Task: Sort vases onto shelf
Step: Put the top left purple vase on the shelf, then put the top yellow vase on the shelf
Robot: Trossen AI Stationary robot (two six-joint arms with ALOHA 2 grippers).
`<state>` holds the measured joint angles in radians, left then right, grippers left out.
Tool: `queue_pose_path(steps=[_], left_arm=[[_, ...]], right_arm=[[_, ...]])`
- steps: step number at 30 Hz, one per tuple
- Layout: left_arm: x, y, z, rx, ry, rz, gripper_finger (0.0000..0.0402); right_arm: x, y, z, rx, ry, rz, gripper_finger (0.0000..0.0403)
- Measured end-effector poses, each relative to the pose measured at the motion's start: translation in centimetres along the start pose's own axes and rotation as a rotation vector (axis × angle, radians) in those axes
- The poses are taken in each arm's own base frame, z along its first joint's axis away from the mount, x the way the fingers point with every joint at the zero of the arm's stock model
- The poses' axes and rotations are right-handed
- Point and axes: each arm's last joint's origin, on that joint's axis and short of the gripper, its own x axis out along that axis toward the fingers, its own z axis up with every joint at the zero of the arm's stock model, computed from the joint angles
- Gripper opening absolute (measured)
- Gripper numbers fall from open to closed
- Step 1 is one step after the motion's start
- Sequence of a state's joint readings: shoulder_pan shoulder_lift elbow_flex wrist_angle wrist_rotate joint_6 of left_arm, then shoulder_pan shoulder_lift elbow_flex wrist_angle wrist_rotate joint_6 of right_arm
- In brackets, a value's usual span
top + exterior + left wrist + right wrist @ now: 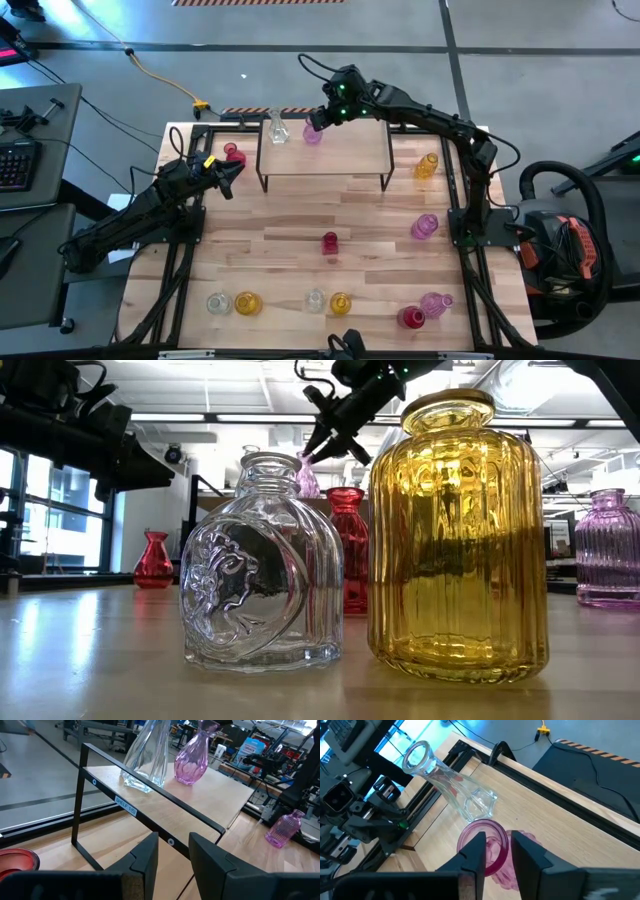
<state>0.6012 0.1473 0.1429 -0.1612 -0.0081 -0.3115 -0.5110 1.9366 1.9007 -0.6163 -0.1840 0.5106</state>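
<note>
In the high view, the shelf (326, 160) stands at the twelve o'clock end of the counter (300, 250), carrying a clear vase (277, 129) and a pink vase (313, 133) side by side near its far left corner. The right tool (318, 121) is right over the pink vase's neck, while the left tool (232, 178) waits off the shelf's nine o'clock end beside a red vase (235, 154). The other vases stand scattered on the counter: one red near the middle, purple and amber ones toward three o'clock, a row along six o'clock. The low view shows a clear embossed vase (262, 570) and an amber ribbed vase (458, 540) up close, with the right tool (322, 442) above a pink vase top behind them. In the left wrist view, the left tool (173, 854) has its fingers parted and grips nothing, facing the shelf (210, 795). In the right wrist view, the right tool (498, 851) straddles the pink vase's rim (484, 845), one finger over the mouth and one outside it; whether they grip or have let go I cannot tell.
</note>
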Motion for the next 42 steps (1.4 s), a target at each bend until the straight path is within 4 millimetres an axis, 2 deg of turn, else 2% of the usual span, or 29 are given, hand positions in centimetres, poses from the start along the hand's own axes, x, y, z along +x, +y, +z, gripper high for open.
queue_pose_path(steps=[35,38,42], left_arm=[[0.0,0.0,0.0,0.0,0.0,0.0,0.0101],[0.0,0.0,0.0,0.0,0.0,0.0,0.0101],[0.0,0.0,0.0,0.0,0.0,-0.001,0.0101]], right_arm=[[-0.2,-0.4,1.0,-0.033,-0.089,-0.014,0.0071],[-1.0,-0.3,1.0,-0.045,-0.062,0.017,0.0071],[-3.1,0.1,0.8,-0.068,-0.022,0.003,0.0071]])
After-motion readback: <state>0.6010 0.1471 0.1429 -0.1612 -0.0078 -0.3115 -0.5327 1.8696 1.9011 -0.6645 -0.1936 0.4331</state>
